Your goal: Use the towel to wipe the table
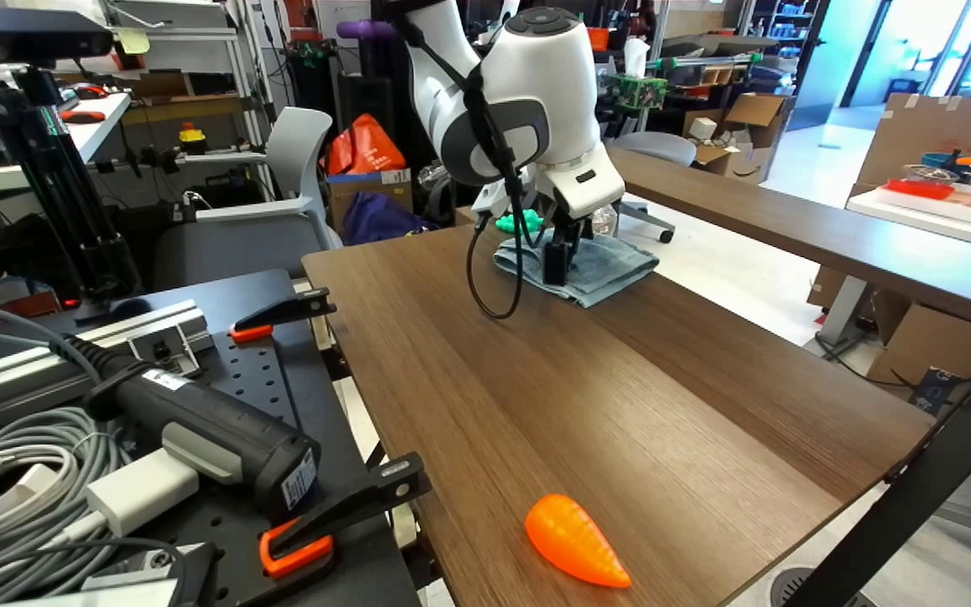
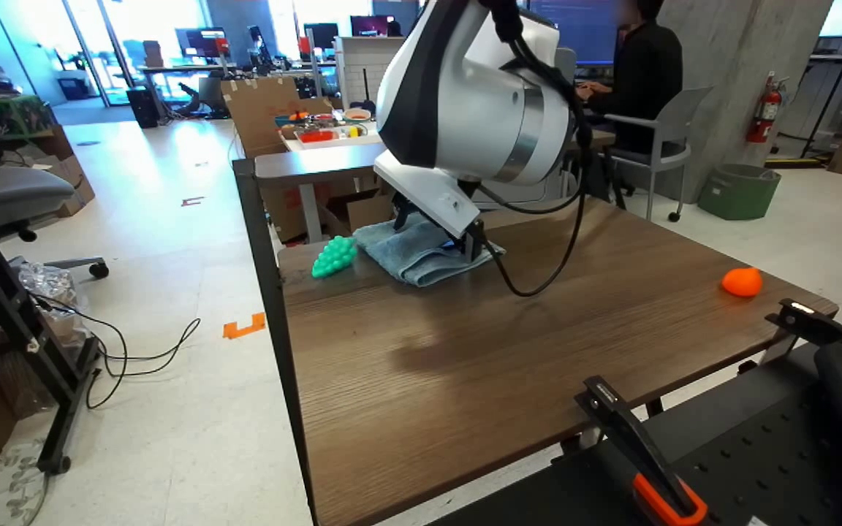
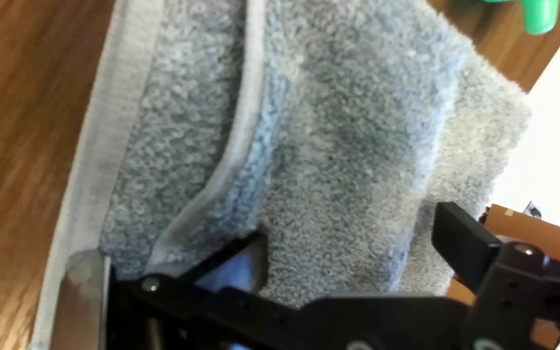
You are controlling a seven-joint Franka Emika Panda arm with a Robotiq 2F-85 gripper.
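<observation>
The pale blue-grey towel lies folded and rumpled at one end of the dark brown table; the towel shows in both exterior views (image 1: 616, 263) (image 2: 406, 256), as does the table (image 1: 587, 405) (image 2: 465, 387). In the wrist view the towel (image 3: 348, 107) fills most of the picture, its hemmed edges at the left. My gripper (image 3: 353, 232) is open, its two black fingers wide apart with towel between and below them. In both exterior views the gripper (image 1: 560, 257) (image 2: 435, 232) points down at the towel. Whether the fingertips touch the cloth is hard to tell.
A green bumpy toy (image 2: 335, 257) lies beside the towel near the table's edge. An orange carrot-like toy (image 1: 574, 539) lies at the opposite end. A black side bench (image 1: 266, 371) with clamps (image 1: 351, 506), cables and a handheld tool adjoins the table. A dark post (image 2: 267, 292) stands at one edge.
</observation>
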